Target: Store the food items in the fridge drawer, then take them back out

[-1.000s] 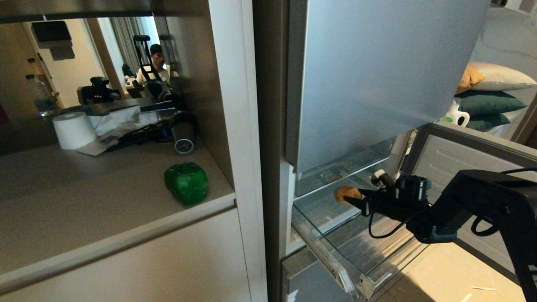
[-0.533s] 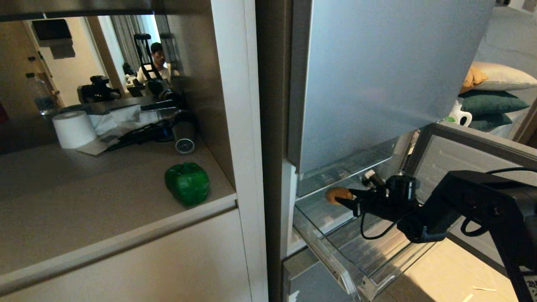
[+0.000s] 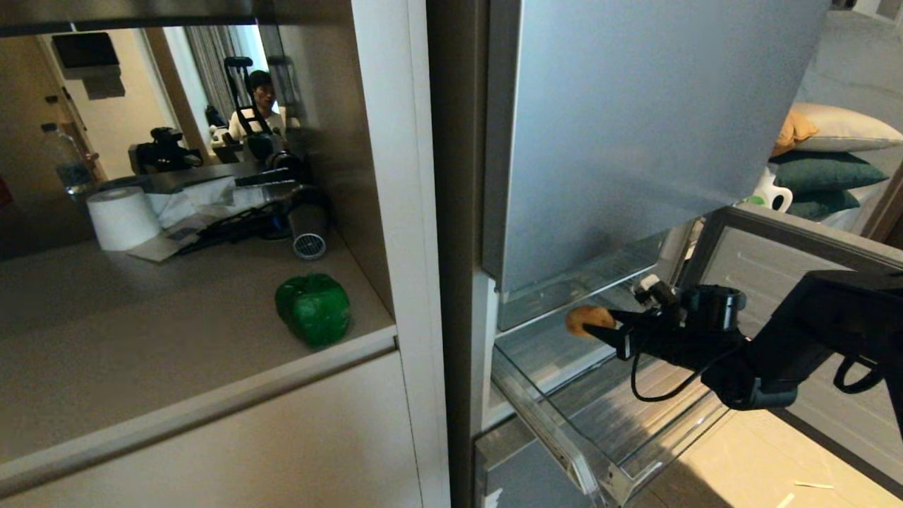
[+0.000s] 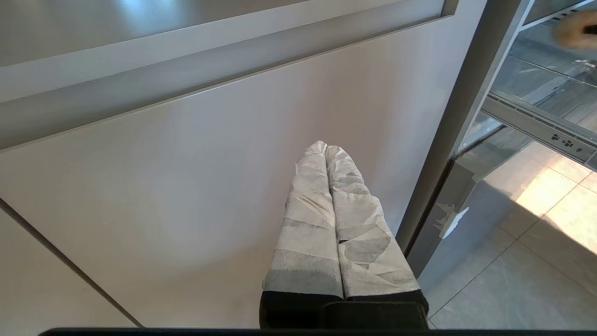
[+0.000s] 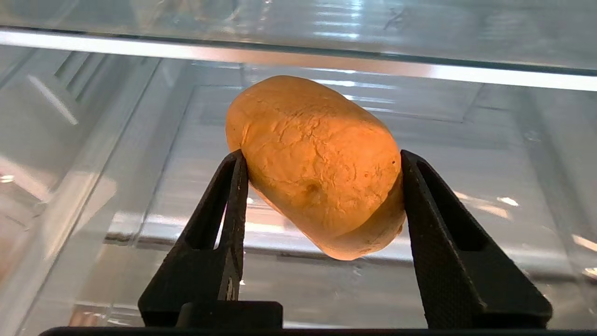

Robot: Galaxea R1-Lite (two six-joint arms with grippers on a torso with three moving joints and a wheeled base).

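My right gripper (image 3: 605,327) is shut on the tan potato (image 3: 585,319) and holds it in the air over the pulled-out fridge drawer (image 3: 557,430), just below the glass shelf. In the right wrist view the potato (image 5: 317,163) sits crosswise between the two black fingers (image 5: 233,205), clear of the drawer's floor. The green bell pepper (image 3: 314,309) lies on the counter to the left, near its front edge. My left gripper (image 4: 326,148) is shut on nothing, parked low in front of the beige cabinet door (image 4: 186,177).
The fridge's open lower door (image 3: 776,261) stands behind my right arm. The fridge's upper door (image 3: 635,127) hangs above the drawer. At the counter's back are a paper roll (image 3: 123,217), cables and a water bottle (image 3: 67,159). A mirror shows a seated person (image 3: 261,99).
The right gripper carried the potato a little deeper toward the fridge, then drew back and rose slightly. The grip is the same, and the pepper and left arm have not moved.
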